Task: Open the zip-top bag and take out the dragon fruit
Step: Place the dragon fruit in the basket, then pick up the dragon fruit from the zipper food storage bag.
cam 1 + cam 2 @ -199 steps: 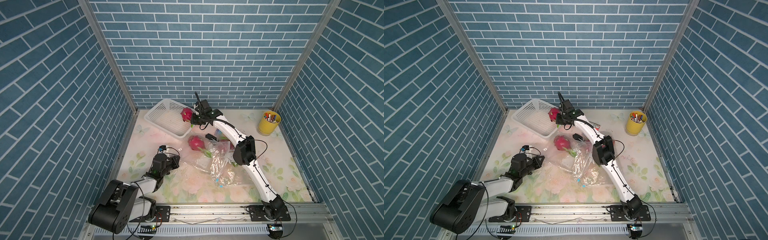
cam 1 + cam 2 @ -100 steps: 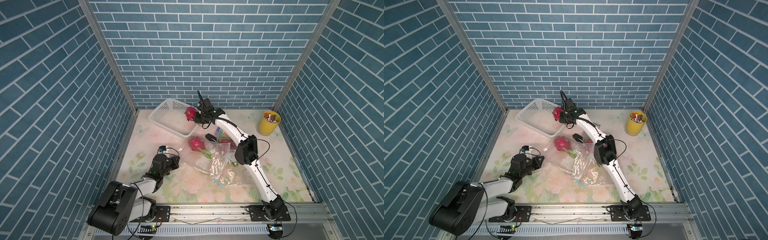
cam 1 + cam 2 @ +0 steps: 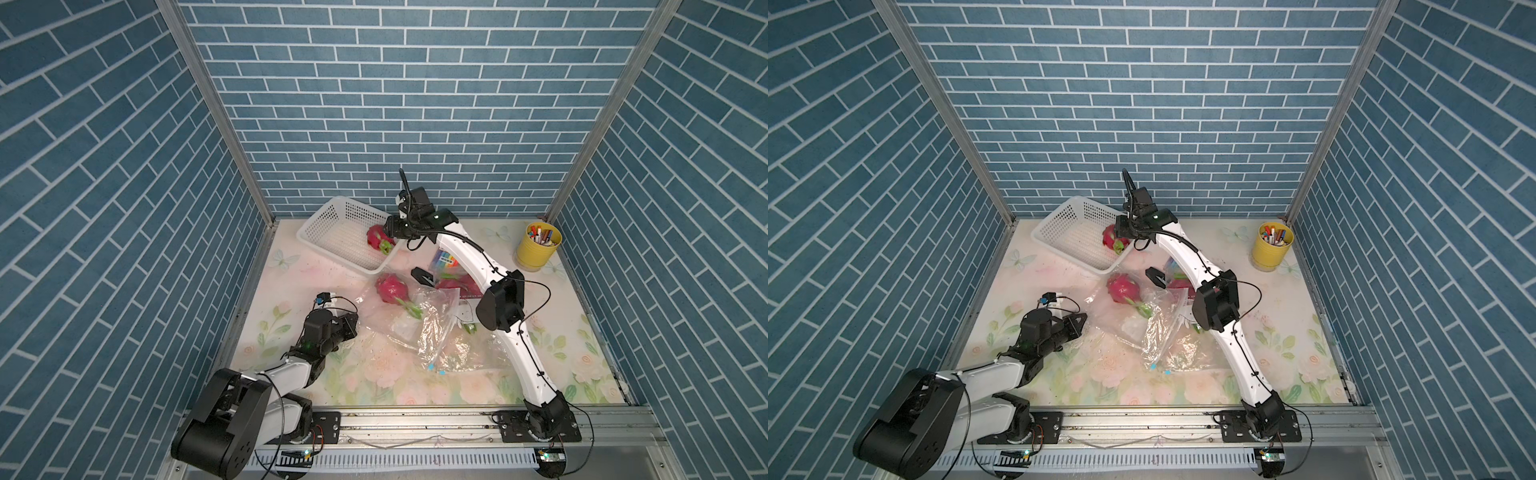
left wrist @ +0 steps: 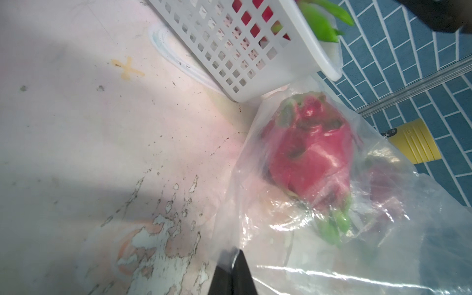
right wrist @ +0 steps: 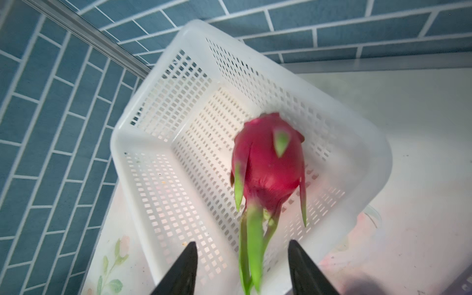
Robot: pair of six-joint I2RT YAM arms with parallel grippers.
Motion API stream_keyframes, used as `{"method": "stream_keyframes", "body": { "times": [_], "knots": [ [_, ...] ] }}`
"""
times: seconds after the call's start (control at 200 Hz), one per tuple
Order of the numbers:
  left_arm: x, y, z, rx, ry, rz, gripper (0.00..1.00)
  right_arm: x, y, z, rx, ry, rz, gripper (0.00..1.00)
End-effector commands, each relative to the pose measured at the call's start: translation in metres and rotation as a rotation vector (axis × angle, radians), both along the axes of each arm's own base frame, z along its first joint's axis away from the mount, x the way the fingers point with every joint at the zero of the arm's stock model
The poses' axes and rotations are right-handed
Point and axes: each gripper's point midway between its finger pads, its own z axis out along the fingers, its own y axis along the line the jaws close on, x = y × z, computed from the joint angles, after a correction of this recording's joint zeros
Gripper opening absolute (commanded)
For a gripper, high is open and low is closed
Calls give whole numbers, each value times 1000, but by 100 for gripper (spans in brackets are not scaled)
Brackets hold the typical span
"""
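Right arm (image 3: 465, 254) stretched over basket (image 3: 332, 216), right pincer (image 5: 241, 244) parted.

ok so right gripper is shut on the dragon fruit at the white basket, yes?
No. The right gripper is open: in the right wrist view its jaws stand apart, clear of the dragon fruit at the white basket.

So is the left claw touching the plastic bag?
Touching. The left wrist view shows the left claw shut, pinching the edge of the plastic bag between its fingertips.
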Motion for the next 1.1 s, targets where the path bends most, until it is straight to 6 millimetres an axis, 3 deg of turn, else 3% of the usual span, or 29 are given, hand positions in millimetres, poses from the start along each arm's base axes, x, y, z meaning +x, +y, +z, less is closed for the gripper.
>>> {"method": "stream_keyframes", "body": {
  "times": [0.0, 0.19, 0.23, 0.25, 0.405, 0.585, 0.685, 0.72, 0.8, 0.865, 0.985, 1.095],
  "knots": [
    [4, 3, 2, 15, -6, 11, 1, -5, -6, 41, 25, -75, 20, 57],
    [5, 3, 1, 21, -2, 12, 1, -23, -23, 70, -5, -136, 48, 56],
    [6, 4, 2, 27, -5, 15, 1, -28, -31, 68, -39, -145, 48, 56],
    [6, 4, 3, 30, -6, 15, 1, -34, -39, 84, -41, -176, 45, 56],
    [9, 9, 7, 61, -13, 32, 1, -71, -85, 95, -137, -236, 47, 55],
    [14, 17, 13, 97, -25, 68, 1, -128, -138, 75, -207, -187, 61, 54],
    [18, 23, 15, 114, -26, 98, 1, -160, -156, 54, -184, -116, 100, 45],
    [19, 23, 15, 121, -22, 101, 8, -171, -162, 46, -177, -90, 107, 39],
    [21, 27, 13, 146, 15, 112, 46, -195, -176, 29, -165, -49, 125, 27],
    [20, 27, 13, 157, 38, 109, 63, -215, -185, 16, -148, -22, 138, 23],
    [19, 24, 26, 154, 32, 85, 76, -250, -197, -4, -107, 26, 165, 18],
    [17, 13, 54, 126, -33, 28, 83, -271, -209, -27, -88, 72, 149, 16]
  ]
}}
